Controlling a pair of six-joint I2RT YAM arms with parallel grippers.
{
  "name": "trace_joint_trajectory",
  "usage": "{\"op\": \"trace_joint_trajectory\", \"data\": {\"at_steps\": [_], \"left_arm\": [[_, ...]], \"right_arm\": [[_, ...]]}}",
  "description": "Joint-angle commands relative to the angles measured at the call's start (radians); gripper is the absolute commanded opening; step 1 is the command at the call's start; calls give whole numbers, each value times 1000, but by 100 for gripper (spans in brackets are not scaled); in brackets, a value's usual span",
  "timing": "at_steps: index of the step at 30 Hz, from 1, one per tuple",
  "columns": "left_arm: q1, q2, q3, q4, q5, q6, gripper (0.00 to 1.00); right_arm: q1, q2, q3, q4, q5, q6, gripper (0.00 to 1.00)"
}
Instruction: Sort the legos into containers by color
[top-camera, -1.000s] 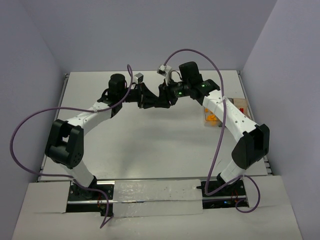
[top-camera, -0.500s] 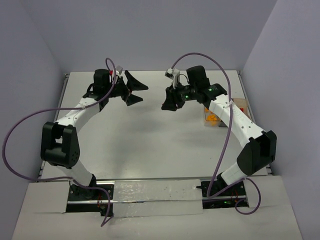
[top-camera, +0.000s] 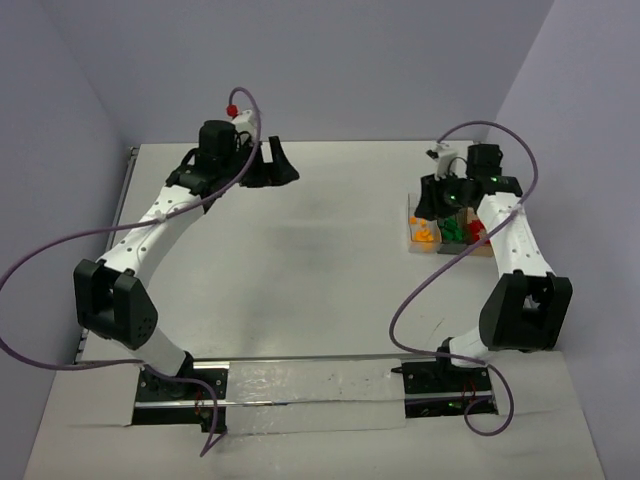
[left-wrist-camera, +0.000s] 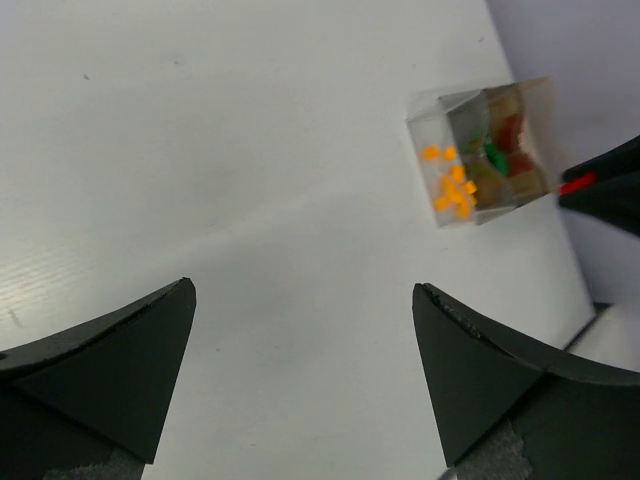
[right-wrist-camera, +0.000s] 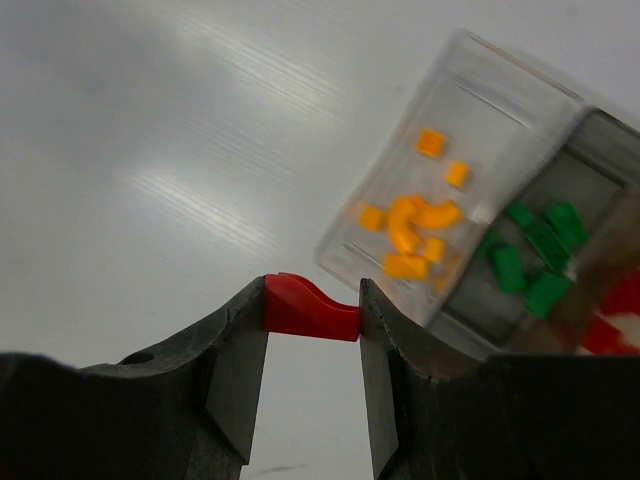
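Holding a red lego (right-wrist-camera: 310, 308) pinched in the right jaws, near the containers (right-wrist-camera: 500, 90) at the counter's (top-camera: 300, 260) right edge. Carry past the orange legos (right-wrist-camera: 410, 225) and green legos (right-wrist-camera: 535, 260) to the red compartment nearest that edge, centre over it, lower, release. Leave the left jaws, spread wide and empty, at the far edge.

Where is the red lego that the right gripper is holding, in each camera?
Top external: cannot be made out; the right gripper covers it, near the containers.
Left wrist: the red lego shows at the far right edge, just right of the containers.
Right wrist: bottom centre, clamped in the gripper.
Shared landmark: the orange legos in the end bin.
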Motion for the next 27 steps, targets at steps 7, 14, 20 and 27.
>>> {"op": "trace_joint_trajectory", "data": {"at_steps": [7,14,20,27], "left_arm": [[-87,120,141,-154,-185,199,99],[-87,116,130,-142,-158,226,99],[-86,127,132,-141,-146,229,99],[-84,132,132,-142,-145,238,99]], "right_arm": [[-217,263,263,-138,211,-195,24],[-231,406,365,-145,297,-186,24],[-232,477,418,-151,324,-174,32],[-231,533,490,-180,325,-162,63]]}}
